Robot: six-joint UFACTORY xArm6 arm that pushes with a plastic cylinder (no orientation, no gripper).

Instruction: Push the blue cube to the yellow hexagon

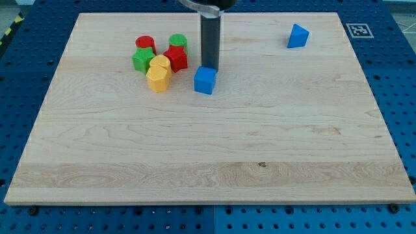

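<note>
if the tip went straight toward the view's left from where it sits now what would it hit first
My tip sits just above the blue cube, toward the view's top. Going left, it would likely meet the red block first, beside the yellow hexagon; depth is uncertain.

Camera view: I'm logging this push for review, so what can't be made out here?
- My tip: its very end sits just behind the blue cube; contact cannot be told.
- Arm above the rod: cut off by the view's top edge.
- Cluster by the yellow hexagon: the red and green blocks overlap, hiding their shapes and any gaps.
</note>
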